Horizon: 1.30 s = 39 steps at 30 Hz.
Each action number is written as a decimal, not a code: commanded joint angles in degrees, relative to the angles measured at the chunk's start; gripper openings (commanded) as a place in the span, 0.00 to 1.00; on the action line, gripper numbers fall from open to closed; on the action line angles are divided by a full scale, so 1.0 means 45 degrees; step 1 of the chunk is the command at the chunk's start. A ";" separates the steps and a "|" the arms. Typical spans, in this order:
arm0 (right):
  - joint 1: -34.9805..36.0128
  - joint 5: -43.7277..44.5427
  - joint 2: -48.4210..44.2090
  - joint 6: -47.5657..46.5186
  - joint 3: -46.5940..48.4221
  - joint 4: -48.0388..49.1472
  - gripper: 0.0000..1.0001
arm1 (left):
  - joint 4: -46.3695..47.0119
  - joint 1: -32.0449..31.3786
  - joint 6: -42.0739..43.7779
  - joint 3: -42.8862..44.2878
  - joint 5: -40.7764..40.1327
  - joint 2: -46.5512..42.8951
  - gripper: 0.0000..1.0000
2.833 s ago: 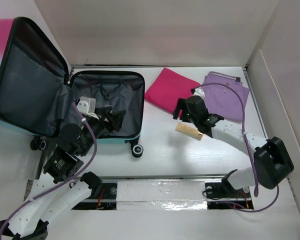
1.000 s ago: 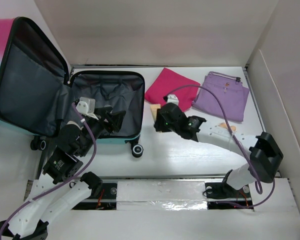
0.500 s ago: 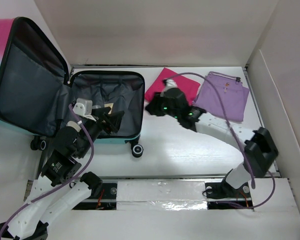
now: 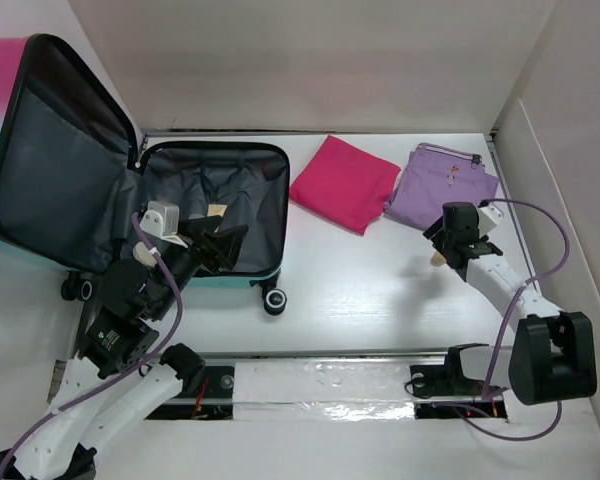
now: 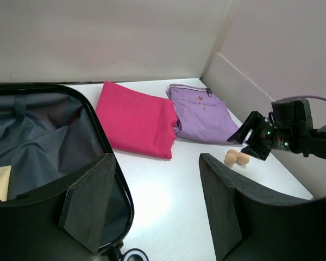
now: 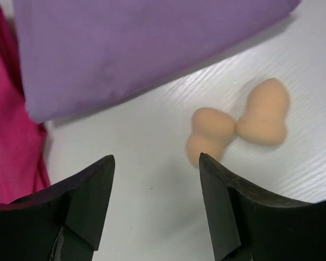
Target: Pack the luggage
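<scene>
Our right gripper [image 6: 155,157], released and empty, has the two touching sponges [image 6: 217,130] at its two o'clock, their row running eight-to-two; our left gripper [image 5: 155,157], spread too, is well apart.

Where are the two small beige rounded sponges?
Right wrist view: the sponges lie touching on the white table's right side, beside the folded purple cloth, by the open right gripper.

No legible text anywhere.
</scene>
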 commanded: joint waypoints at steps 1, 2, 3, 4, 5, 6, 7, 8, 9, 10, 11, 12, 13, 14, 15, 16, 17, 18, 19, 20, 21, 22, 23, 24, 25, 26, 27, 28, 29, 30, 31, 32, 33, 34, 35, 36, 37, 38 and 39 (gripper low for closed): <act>-0.0573 0.0172 0.0099 -0.0057 0.0634 -0.0329 0.70 | 0.0735 0.0042 -0.0103 0.0075 0.0286 -0.0102 0.60; -0.0846 0.0192 0.0215 -0.0154 0.0712 -0.0446 0.70 | 0.0716 0.0042 -0.0103 0.0075 0.0325 -0.0121 0.60; -0.1003 0.0231 0.0294 -0.0193 0.0848 -0.0505 0.69 | 0.0754 0.0042 -0.0122 0.0075 0.0403 -0.0179 0.60; -0.1179 0.0057 0.0391 -0.0310 0.0907 -0.0506 0.69 | 0.0755 0.0042 -0.0142 0.0075 0.0423 -0.0218 0.60; -0.1354 -0.0099 0.0508 -0.0427 0.0947 -0.0487 0.69 | 0.0755 0.0042 -0.0142 0.0056 0.0481 -0.0257 0.60; -0.1646 -0.0255 0.0838 -0.0525 0.1102 -0.0525 0.69 | 0.0793 0.0042 -0.0161 0.0055 0.0559 -0.0316 0.60; -0.1649 -0.0624 0.1015 -0.0603 0.1200 -0.0525 0.69 | 0.0794 0.0042 -0.0162 0.0055 0.0579 -0.0355 0.60; -0.1649 -0.0705 0.1230 -0.0662 0.1278 -0.0545 0.67 | 0.0794 0.0042 -0.0181 0.0055 0.0618 -0.0394 0.60; -0.1649 -0.0783 0.1638 -0.0701 0.1376 -0.0603 0.67 | 0.0813 0.0042 -0.0181 0.0055 0.0619 -0.0472 0.60; -0.1649 -0.1016 0.1797 -0.0760 0.1589 -0.0642 0.66 | 0.0794 0.0042 -0.0181 0.0036 0.0619 -0.0492 0.60; -0.1649 -0.1115 0.1953 -0.0780 0.1650 -0.0623 0.65 | 0.0832 0.0042 -0.0200 0.0036 0.0619 -0.0512 0.60; -0.1649 -0.1174 0.2090 -0.0818 0.1728 -0.0604 0.65 | 0.0833 0.0042 -0.0201 0.0036 0.0657 -0.0550 0.60; -0.1649 -0.1233 0.2381 -0.0819 0.1864 -0.0604 0.63 | 0.0852 0.0042 -0.0201 0.0036 0.0696 -0.0551 0.60; -0.1649 -0.1330 0.2520 -0.0838 0.1942 -0.0623 0.62 | 0.0852 0.0042 -0.0220 0.0036 0.0677 -0.0570 0.60; -0.1649 -0.1370 0.2676 -0.0858 0.2040 -0.0662 0.61 | 0.0833 0.0042 -0.0220 0.0036 0.0677 -0.0570 0.60; -0.1649 -0.1467 0.2967 -0.0858 0.2118 -0.0682 0.61 | 0.0871 0.0042 -0.0220 0.0036 0.0677 -0.0551 0.60; -0.1649 -0.1506 0.3125 -0.0858 0.2216 -0.0759 0.57 | 0.0852 0.0042 -0.0240 0.0036 0.0696 -0.0570 0.60; -0.1649 -0.1507 0.3223 -0.0858 0.2275 -0.0799 0.55 | 0.0852 0.0042 -0.0240 0.0036 0.0697 -0.0590 0.60; -0.1649 -0.1507 0.3321 -0.0839 0.2295 -0.0838 0.53 | 0.0852 0.0042 -0.0240 0.0036 0.0677 -0.0609 0.60; -0.1649 -0.1546 0.3438 -0.0838 0.2295 -0.0915 0.51 | 0.0852 0.0042 -0.0240 0.0036 0.0696 -0.0629 0.60; -0.1649 -0.1527 0.3458 -0.0838 0.2275 -0.0974 0.50 | 0.0852 0.0042 -0.0220 0.0036 0.0697 -0.0648 0.60; -0.1533 -0.1546 0.3458 -0.0838 0.2217 -0.0994 0.50 | 0.0852 0.0042 -0.0220 0.0036 0.0697 -0.0687 0.60; -0.1397 -0.1507 0.3420 -0.0838 0.2178 -0.1110 0.50 | 0.0852 0.0042 -0.0220 0.0036 0.0697 -0.0688 0.60; -0.1395 -0.1468 0.3361 -0.0800 0.2062 -0.1150 0.50 | 0.0852 0.0042 -0.0220 0.0036 0.0677 -0.0707 0.60; -0.1260 -0.1410 0.3322 -0.0780 0.1964 -0.1170 0.48 | 0.0852 0.0042 -0.0220 0.0036 0.0677 -0.0726 0.60; -0.1258 -0.1351 0.3283 -0.0780 0.1885 -0.1228 0.46 | 0.0852 0.0042 -0.0220 0.0055 0.0677 -0.0727 0.60; -0.1142 -0.1351 0.3225 -0.0780 0.1807 -0.1306 0.46 | 0.0833 0.0042 -0.0201 0.0036 0.0677 -0.0746 0.60; -0.1141 -0.1331 0.3224 -0.0760 0.1671 -0.1365 0.46 | 0.0833 0.0042 -0.0201 0.0055 0.0677 -0.0765 0.60; -0.1006 -0.1292 0.3205 -0.0722 0.1592 -0.1539 0.46 | 0.0833 0.0042 -0.0201 0.0036 0.0658 -0.0785 0.60; -0.0889 -0.1273 0.3166 -0.0663 0.1495 -0.1618 0.47 | 0.0833 0.0042 -0.0201 0.0036 0.0638 -0.0824 0.60; -0.0578 -0.1292 0.2991 -0.0566 0.1223 -0.1619 0.49 | 0.0833 0.0042 -0.0201 0.0036 0.0619 -0.0863 0.60; -0.0459 -0.1021 0.2854 -0.0410 0.1104 -0.1774 0.51 | 0.0813 0.0042 -0.0201 0.0036 0.0599 -0.0883 0.60; -0.0458 -0.0903 0.2698 -0.0370 0.1007 -0.1795 0.51 | 0.0833 0.0042 -0.0201 0.0036 0.0541 -0.0922 0.60; -0.0342 -0.0843 0.2426 -0.0292 0.0909 -0.1814 0.51 | 0.0833 0.0042 -0.0201 0.0036 0.0540 -0.0941 0.60; -0.0341 -0.0727 0.2327 -0.0234 0.0734 -0.1853 0.51 | 0.0852 0.0042 -0.0220 0.0036 0.0560 -0.0980 0.60; -0.0476 -0.0803 0.2248 -0.0233 0.0694 -0.1873 0.51 | 0.0852 0.0042 -0.0220 0.0017 0.0579 -0.1000 0.60; -0.0477 -0.0804 0.2190 -0.0252 0.0693 -0.1912 0.50 | 0.0852 0.0042 -0.0220 0.0016 0.0579 -0.1000 0.60; -0.0593 -0.0765 0.2189 -0.0233 0.0751 -0.2028 0.49 | 0.0852 0.0042 -0.0220 0.0016 0.0579 -0.0981 0.60; -0.0594 -0.0745 0.2208 -0.0233 0.0810 -0.2126 0.49 | 0.0852 0.0042 -0.0220 0.0016 0.0579 -0.1000 0.60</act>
